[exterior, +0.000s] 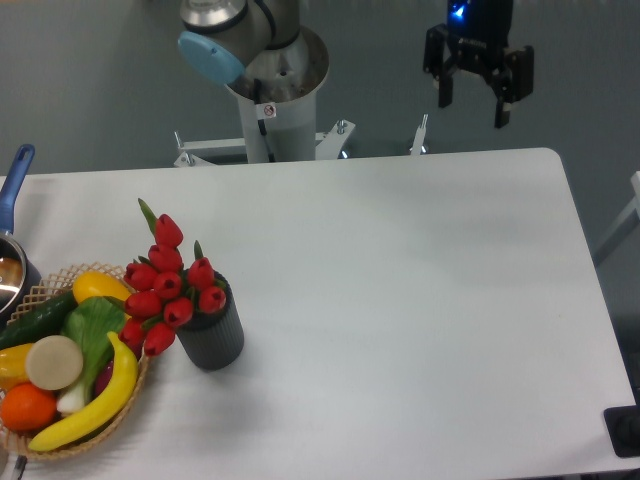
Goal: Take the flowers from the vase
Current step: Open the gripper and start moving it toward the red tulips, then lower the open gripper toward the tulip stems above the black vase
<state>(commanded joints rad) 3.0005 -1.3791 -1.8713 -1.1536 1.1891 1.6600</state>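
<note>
One white table (400, 300) fills most of the view, rounded corners, grey floor behind it. Taking the vase as landmark for everything else. Robot base (275, 90), grey column w/ a light blue cap on the joint, stands beyond the far table edge, up and slightly right of the vase. Wicker basket (45, 285) sits just left of the vase at the table's near left corner, rim nearly touching it; holds a banana (95, 405) closest to the vase, plus a cucumber, an orange, a yellow pepper, leafy greens and a pale round disc. Gripper (473, 92) hangs well apart from the vase, far up and right, above the far table edge, blue light lit on its body; two dark fingers point down w/ a clear gap between them, nothing held. Flowers (165, 285): bunch of red closed tulip buds w/ green leaves, stems in the vase, heads leaning out over its left rim toward the basket, one bud standing higher than the rest. Vase (212, 335): small dark grey ribbed cylinder, upright on the table, left-of-centre and near the front. Pot w/ blue handle (15, 180) is at the left frame edge, further left of the vase than the basket, only partly in view.
</note>
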